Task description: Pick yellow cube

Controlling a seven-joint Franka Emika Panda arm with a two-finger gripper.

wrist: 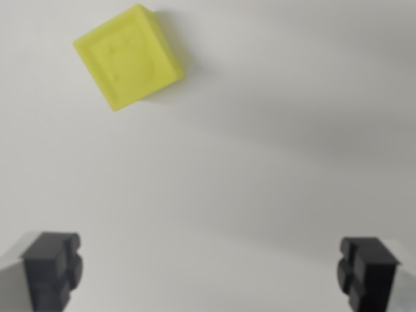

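Single wrist view, looking straight down at white surface (260,162), close; gripper (211,273) fingertips frame bottom corners.

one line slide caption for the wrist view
Open gripper above a white surface, yellow cube ahead, upper left.

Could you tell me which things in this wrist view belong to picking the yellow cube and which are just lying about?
Belongs to the job:
- yellow cube, upper left in the wrist view
- gripper, open, holding nothing, clear of the cube

Just lying about:
- nothing else shows, only the plain white surface the cube rests on
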